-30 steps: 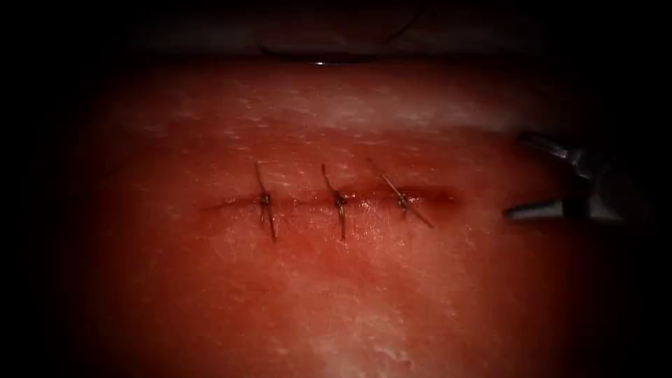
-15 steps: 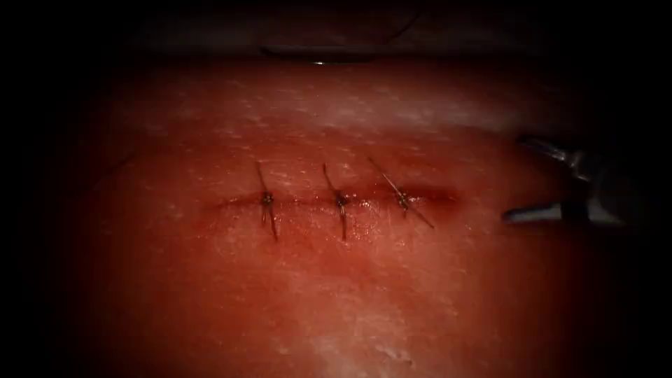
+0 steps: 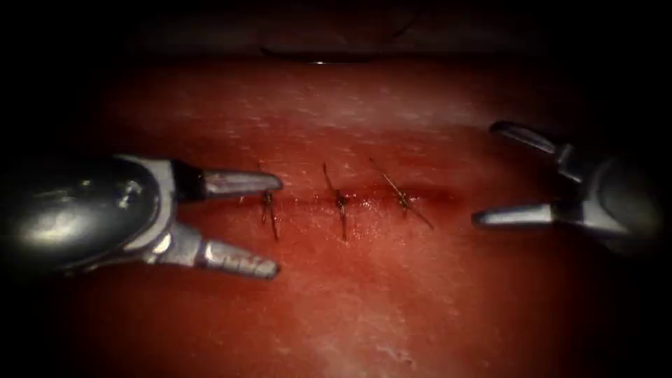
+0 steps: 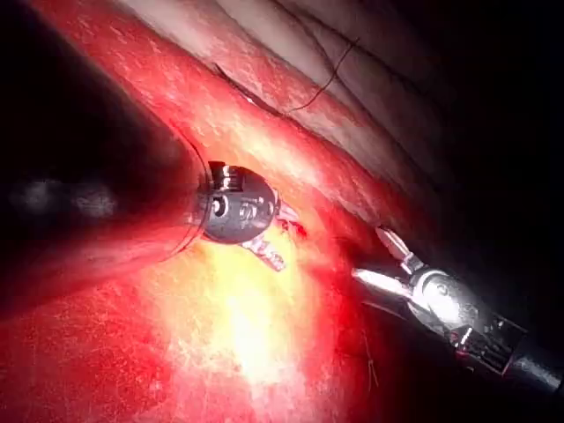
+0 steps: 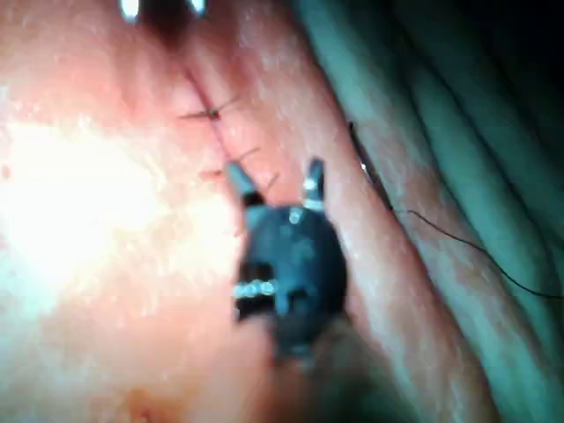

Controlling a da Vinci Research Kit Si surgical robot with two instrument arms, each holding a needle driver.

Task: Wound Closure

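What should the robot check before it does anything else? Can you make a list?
1. Left end effector holds nothing, jaws open: ok.
2. Right end effector holds nothing, jaws open: ok.
3. Three stitches sit across the cut: ok.
4. Needle lies beyond the tissue's far edge, in neither tool: ok.
5. Thread trailing off the needle, whether tangled: cannot tell.

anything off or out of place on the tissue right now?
Nothing stands out. Three stitches sit along the closed cut. Left tool and right tool both open, holding nothing. The needle lies with its thread at the tissue's far edge.
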